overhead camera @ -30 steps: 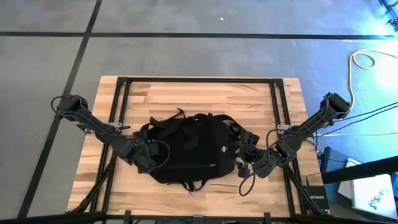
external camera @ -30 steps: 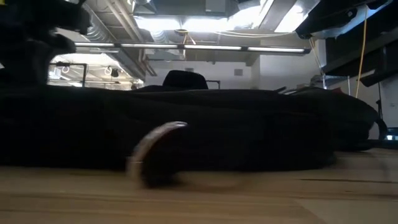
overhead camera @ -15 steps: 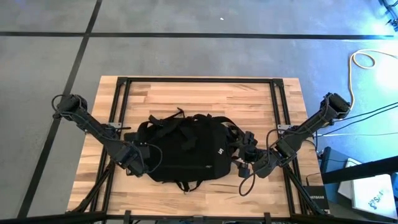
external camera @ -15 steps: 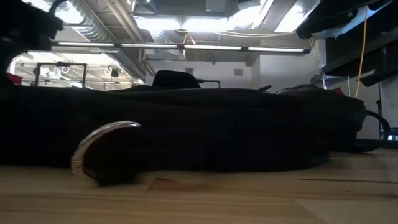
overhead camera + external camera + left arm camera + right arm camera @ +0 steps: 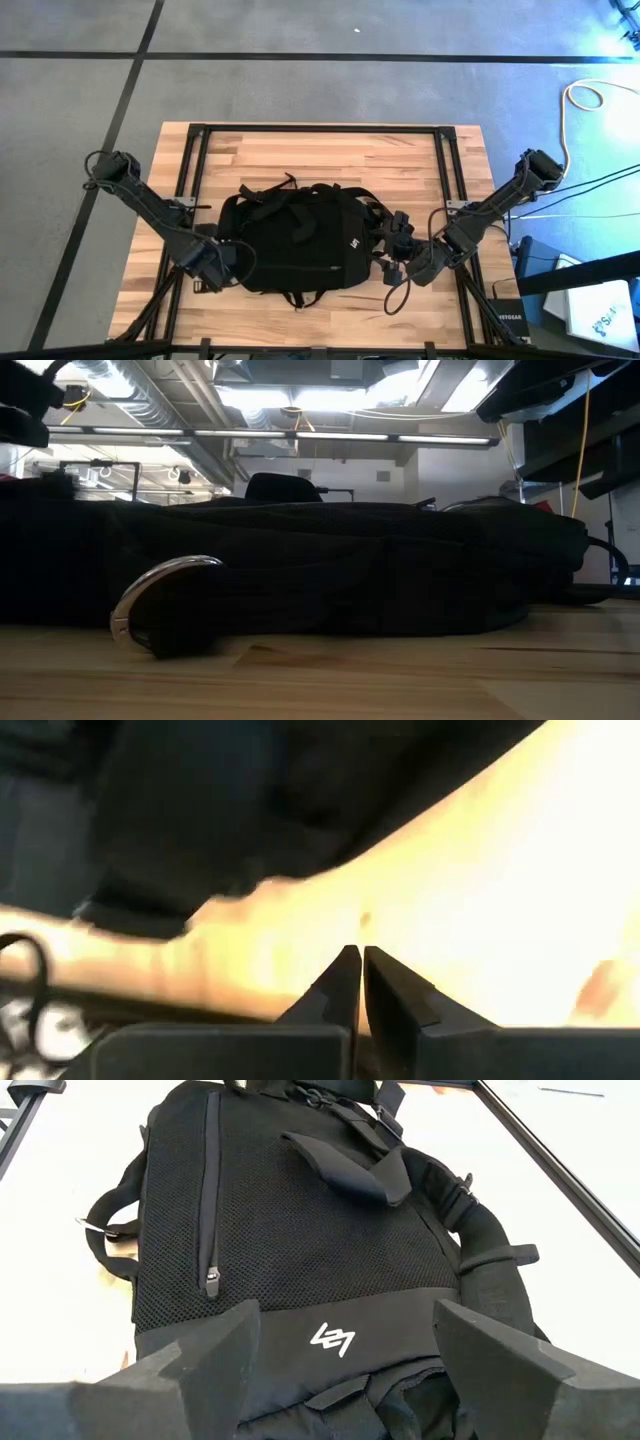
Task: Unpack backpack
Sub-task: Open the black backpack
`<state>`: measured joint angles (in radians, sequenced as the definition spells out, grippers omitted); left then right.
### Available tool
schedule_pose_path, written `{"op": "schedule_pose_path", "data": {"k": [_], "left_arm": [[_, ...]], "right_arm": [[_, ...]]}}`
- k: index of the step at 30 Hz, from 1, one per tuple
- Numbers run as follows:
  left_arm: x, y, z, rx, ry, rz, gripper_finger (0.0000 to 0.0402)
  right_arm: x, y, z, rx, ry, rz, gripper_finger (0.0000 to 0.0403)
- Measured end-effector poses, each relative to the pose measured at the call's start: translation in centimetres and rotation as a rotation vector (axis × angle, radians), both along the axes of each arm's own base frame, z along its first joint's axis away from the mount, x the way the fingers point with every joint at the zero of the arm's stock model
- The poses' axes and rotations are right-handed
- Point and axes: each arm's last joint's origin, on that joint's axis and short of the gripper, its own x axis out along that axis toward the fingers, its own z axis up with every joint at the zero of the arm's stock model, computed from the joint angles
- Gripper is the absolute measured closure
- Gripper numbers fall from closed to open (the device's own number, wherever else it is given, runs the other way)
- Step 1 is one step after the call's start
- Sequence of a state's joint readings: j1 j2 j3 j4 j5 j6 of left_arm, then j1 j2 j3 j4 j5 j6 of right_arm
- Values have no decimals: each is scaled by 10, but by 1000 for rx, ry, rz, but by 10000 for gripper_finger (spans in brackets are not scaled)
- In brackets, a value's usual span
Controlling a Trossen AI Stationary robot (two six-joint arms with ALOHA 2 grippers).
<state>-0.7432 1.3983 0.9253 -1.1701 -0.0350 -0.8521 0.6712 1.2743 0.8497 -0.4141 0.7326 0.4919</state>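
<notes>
black backpack flat on wooden counter; left gripper closed, empty, beside it; right gripper spread wide, empty.

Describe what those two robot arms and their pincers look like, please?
Both arms are dark, slim and jointed, with thin black cables looping beside them. The left pincer has two flat black fingers tapering to narrow tips. The right pincer has two broad, wedge-shaped, matte dark grey fingers. I see no markings on either.

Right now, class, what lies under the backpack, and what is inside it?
Under the backpack only the wooden table shows around its edges. Its zip looks closed, so any contents are hidden.
</notes>
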Motion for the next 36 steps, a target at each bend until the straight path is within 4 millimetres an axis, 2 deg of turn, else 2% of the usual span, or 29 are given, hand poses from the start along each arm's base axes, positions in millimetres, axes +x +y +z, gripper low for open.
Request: {"op": "schedule_pose_path", "data": {"k": [4,9,16,22,28,36], "left_arm": [[4,1,0,-31,-11,29,370],[15,1,5,-30,-116,-47,320],[53,2,22,11,-451,-213,285],[90,2,38,73,-815,-345,282],[125,15,32,107,-933,-394,282],[171,24,5,178,-1043,-660,282]], "right_arm": [[0,0,0,0,0,0,123],[0,0,0,0,0,0,123],[1,2,-2,39,20,18,123],[11,10,-27,76,170,100,123],[16,19,-50,104,313,182,123],[14,22,-52,317,354,91,123]]}}
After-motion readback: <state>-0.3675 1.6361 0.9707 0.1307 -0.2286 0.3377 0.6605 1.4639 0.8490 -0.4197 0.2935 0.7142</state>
